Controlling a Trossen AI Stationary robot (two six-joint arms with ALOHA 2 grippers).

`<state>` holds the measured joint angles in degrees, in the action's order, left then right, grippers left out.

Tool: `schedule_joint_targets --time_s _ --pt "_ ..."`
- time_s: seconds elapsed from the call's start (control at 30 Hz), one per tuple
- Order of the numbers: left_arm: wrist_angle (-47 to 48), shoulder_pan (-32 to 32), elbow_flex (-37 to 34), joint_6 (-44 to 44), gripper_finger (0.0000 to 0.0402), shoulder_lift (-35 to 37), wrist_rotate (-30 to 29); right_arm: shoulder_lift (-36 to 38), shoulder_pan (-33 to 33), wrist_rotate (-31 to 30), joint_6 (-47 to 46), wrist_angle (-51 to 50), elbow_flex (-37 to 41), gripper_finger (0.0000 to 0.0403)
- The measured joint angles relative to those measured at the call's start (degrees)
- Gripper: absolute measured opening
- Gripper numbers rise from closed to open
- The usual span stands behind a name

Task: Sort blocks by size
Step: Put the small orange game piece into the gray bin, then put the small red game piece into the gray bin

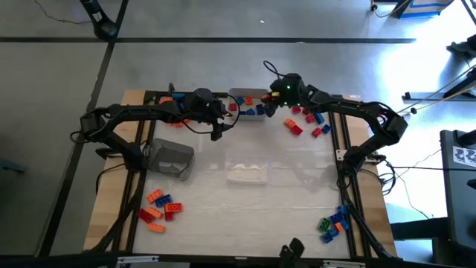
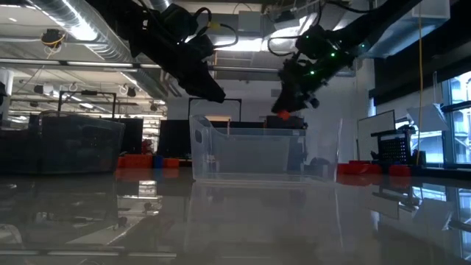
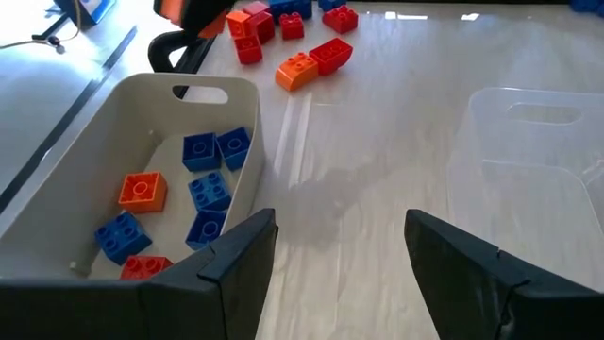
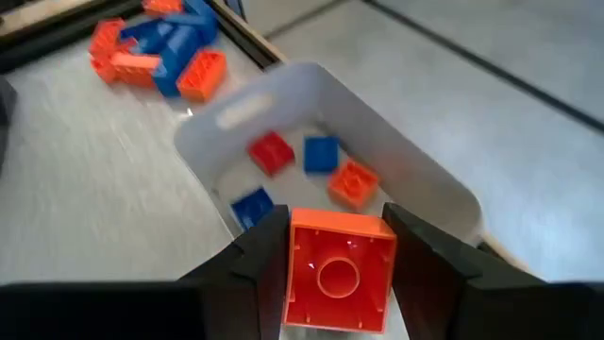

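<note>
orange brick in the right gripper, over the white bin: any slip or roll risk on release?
The orange brick looks like rigid plastic, held squarely in the right gripper, so probably no flexing. Its glossy faces may be a little slippery. Blocky and flat-sided, it should tumble briefly, not roll, and likely settle among the blocks in the white bin.

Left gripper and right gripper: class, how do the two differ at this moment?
The right gripper is shut on an orange block; the left gripper is open and empty. The right gripper hangs over the white bin; the left gripper hangs beside it, over bare table. Both are raised.
</note>
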<state>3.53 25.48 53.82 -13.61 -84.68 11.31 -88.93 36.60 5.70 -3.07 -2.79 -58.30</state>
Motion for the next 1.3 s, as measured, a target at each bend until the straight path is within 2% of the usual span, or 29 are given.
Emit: schedule_joint_targets --time_s 0.2,0.4,0.7,0.83,0.97,1.1,1.3 --pt "-0.15 0.01 0.00 -0.12 0.0223 0.00 0.00 -4.69 -0.63 1.21 0.60 9.81 0.02 0.0157" --pt "-0.14 -0.01 0.00 -0.09 0.0223 0.00 0.00 -7.17 -0.59 -2.00 0.34 15.03 0.02 0.0176" --pt "-0.13 0.01 0.00 -0.12 0.0223 0.00 0.01 -7.04 -0.63 -2.04 -0.66 13.42 -0.04 0.0251" --pt "0.26 0.02 0.00 -0.01 0.0223 0.00 0.01 -5.08 -0.63 -1.67 2.53 3.68 -2.26 0.0274" --pt "0.37 0.02 0.00 0.13 0.0223 0.00 0.02 -1.35 -0.63 -5.28 3.69 -9.74 -5.84 0.0279" --pt "0.37 -0.01 0.00 0.14 0.0223 0.00 0.02 2.22 -0.57 -13.17 3.54 -22.79 -7.90 0.0280" --pt "0.36 0.01 0.00 0.13 0.0223 0.00 0.00 4.77 -0.52 -27.29 -0.15 -36.27 -8.20 0.0280"
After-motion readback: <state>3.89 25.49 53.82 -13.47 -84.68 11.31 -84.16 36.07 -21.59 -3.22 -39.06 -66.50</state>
